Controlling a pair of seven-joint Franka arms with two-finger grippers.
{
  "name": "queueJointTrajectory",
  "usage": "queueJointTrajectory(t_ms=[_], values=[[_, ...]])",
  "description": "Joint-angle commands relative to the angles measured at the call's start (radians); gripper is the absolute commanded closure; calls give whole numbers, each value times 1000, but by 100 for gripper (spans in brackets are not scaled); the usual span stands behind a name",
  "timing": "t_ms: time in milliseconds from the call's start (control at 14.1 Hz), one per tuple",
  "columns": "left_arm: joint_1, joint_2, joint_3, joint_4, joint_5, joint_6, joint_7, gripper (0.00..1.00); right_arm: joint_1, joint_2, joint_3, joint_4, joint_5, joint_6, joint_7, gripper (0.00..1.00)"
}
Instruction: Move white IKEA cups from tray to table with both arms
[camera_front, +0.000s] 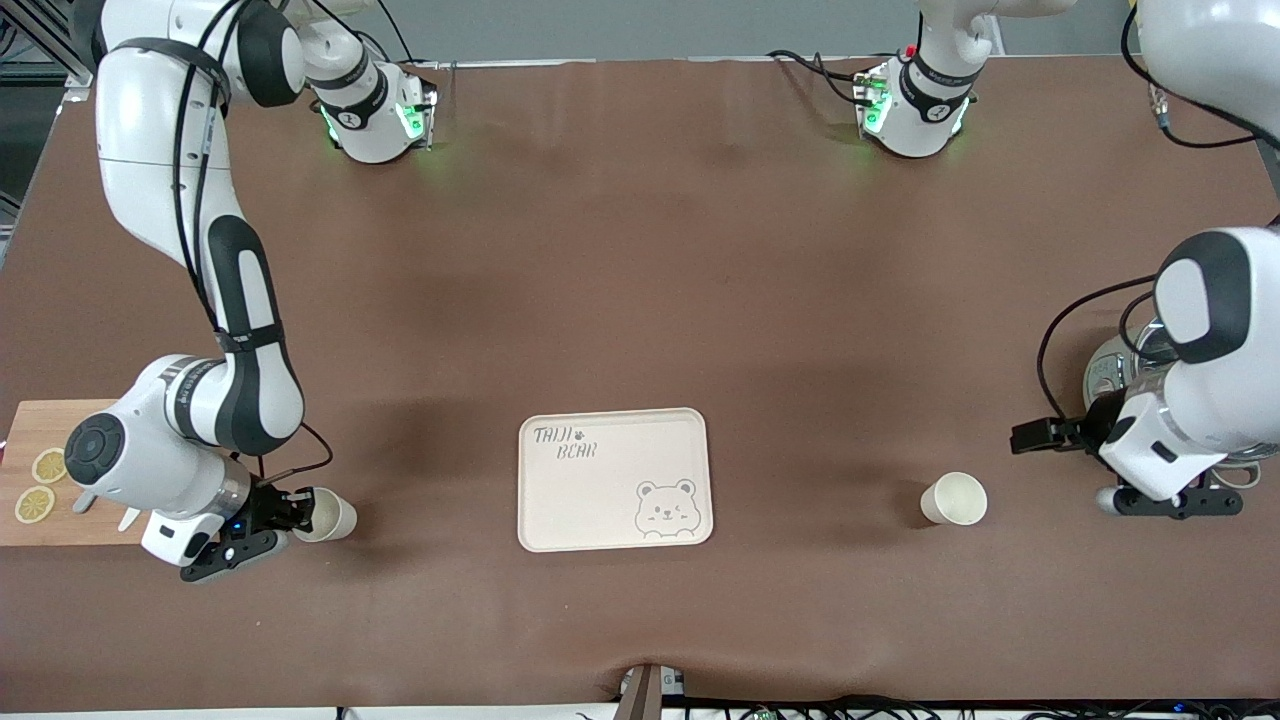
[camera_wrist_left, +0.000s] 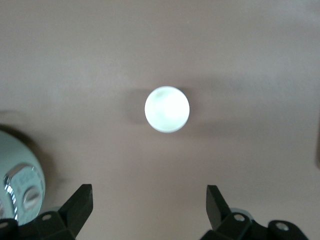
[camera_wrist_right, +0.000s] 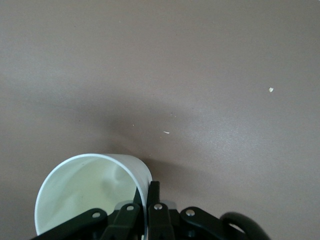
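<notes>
One white cup (camera_front: 327, 515) is near the right arm's end of the table. My right gripper (camera_front: 292, 512) is shut on its rim, one finger inside the wall and one outside. In the right wrist view the cup (camera_wrist_right: 85, 195) sits in my gripper (camera_wrist_right: 147, 192), its mouth open to the camera. The second white cup (camera_front: 955, 498) stands upright on the table toward the left arm's end. My left gripper (camera_front: 1035, 437) is open and empty, over the table beside that cup. In the left wrist view the cup (camera_wrist_left: 167, 109) lies ahead of the spread fingers (camera_wrist_left: 80, 200), apart from them.
The cream bear tray (camera_front: 612, 500) lies in the middle, between the two cups. A wooden board (camera_front: 45, 430) with lemon slices is at the right arm's end. A pale pot (camera_front: 1115, 365) stands by the left arm and shows in its wrist view (camera_wrist_left: 17, 182).
</notes>
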Motion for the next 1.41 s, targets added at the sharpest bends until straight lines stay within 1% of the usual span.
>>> queueJointTrajectory(t_ms=[0, 141, 283, 354, 424, 495, 636, 919, 1131, 1343], values=[[3, -98, 0, -54, -2, -61, -5, 0, -4, 5, 5, -4, 28, 21, -27, 100], [3, -158, 2, -78, 0, -108, -37, 0, -4, 8, 5, -4, 35, 22, -27, 100], [3, -196, 2, -86, 1, -142, -43, 0, -2, 12, 5, -4, 48, 22, -27, 100], [2, -209, 0, -85, 28, -144, -45, 0, -2, 12, 5, -4, 48, 22, -25, 100], [0, -219, -4, -82, 61, -145, -46, 0, 4, 12, 5, -3, 49, 21, -15, 55], [-3, -232, -6, -82, 70, -152, -46, 0, 7, 12, 5, 1, 49, 21, -13, 1], [-1, -261, -7, -82, 70, -197, -48, 0, 6, 12, 5, 5, 49, 19, -13, 0], [-3, -293, -7, -66, 63, -213, -43, 0, 6, 2, 4, 34, 42, -11, -10, 0], [2, -295, -14, -45, 59, -228, -42, 0, -10, -15, -10, 115, 38, -180, -8, 0], [-3, -301, -10, -13, 70, -274, -43, 0, 1, -40, -73, 180, 35, -356, 16, 0]])
